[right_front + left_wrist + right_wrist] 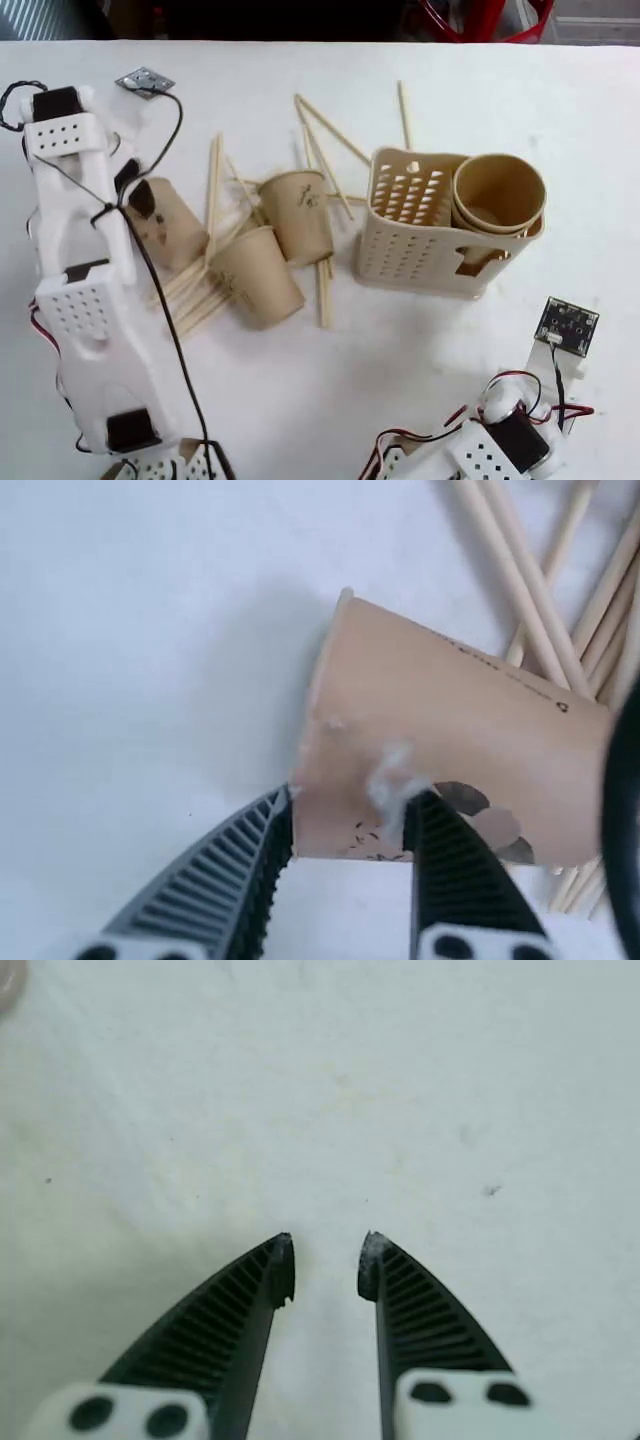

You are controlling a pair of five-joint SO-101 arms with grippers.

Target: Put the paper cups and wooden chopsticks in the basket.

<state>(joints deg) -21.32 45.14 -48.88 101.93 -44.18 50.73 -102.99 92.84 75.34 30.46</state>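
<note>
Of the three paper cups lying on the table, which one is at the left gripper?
The leftmost cup, farthest from the basket; the left gripper is open at its end.

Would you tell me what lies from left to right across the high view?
Left arm → leftmost tipped cup → next tipped cup → basket → stacked cups standing in the basket's right end.

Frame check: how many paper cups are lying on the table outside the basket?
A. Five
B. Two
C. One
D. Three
D. Three lie on their sides outside the basket: the left cup, the middle cup and the right cup; the stacked cups sit inside it.
</note>
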